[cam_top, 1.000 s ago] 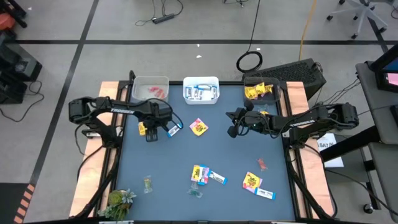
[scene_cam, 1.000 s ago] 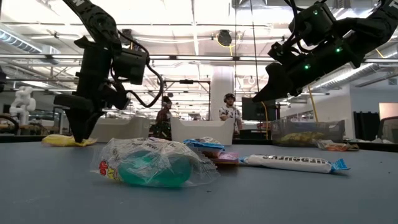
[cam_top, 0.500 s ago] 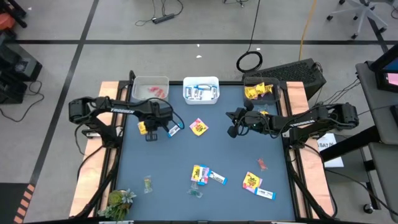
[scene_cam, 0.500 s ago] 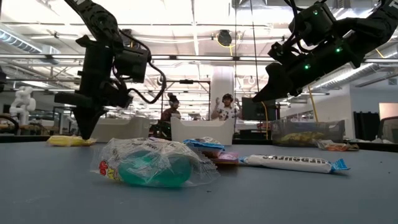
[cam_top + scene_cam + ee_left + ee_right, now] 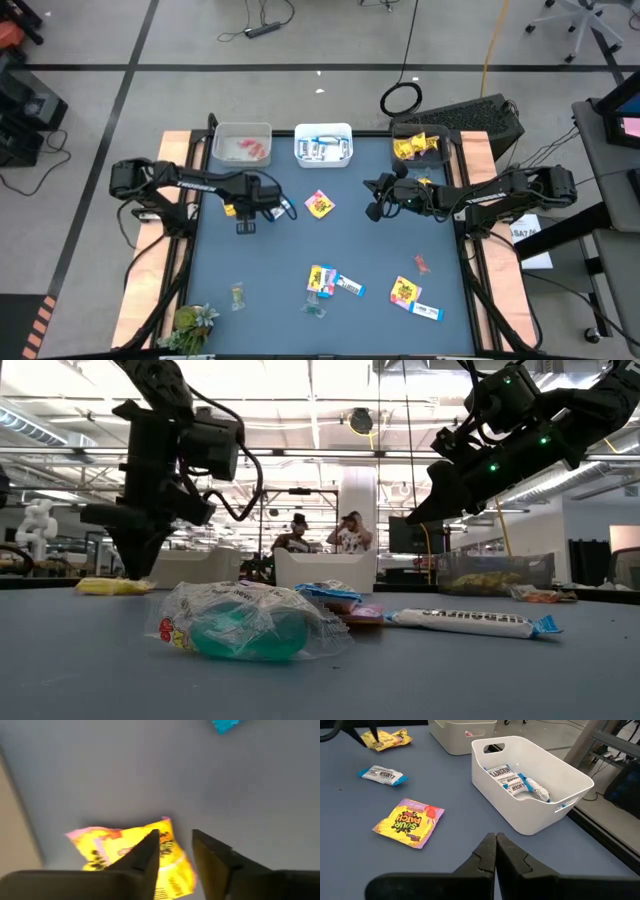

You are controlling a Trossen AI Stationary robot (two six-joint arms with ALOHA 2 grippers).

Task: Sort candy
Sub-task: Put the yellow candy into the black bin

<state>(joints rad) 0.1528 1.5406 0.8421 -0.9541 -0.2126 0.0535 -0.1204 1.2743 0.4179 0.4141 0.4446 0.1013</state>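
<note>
Left wrist view: we are holding our left tool (image 5: pixel 175 851) slightly parted and gripping nothing, its fingers straddling the edge of a yellow packet (image 5: pixel 131 855) lying flat on the worktop (image 5: pixel 200 780), probably because that packet is our next pick. Farther off, a blue bar (image 5: pixel 226 725) is lying apart. In the high view, our left tool (image 5: pixel 246 216) is sitting near the worktop's left side. Three bins are lining the far edge so each sort gets its own: red pieces (image 5: pixel 243 148), blue bars (image 5: pixel 323 146), yellow packets (image 5: pixel 418 147). Our right tool (image 5: pixel 495 851) is waiting pressed together and empty, by the blue-bar bin. More candy (image 5: pixel 335 282) is lying unsorted near the front.
</note>
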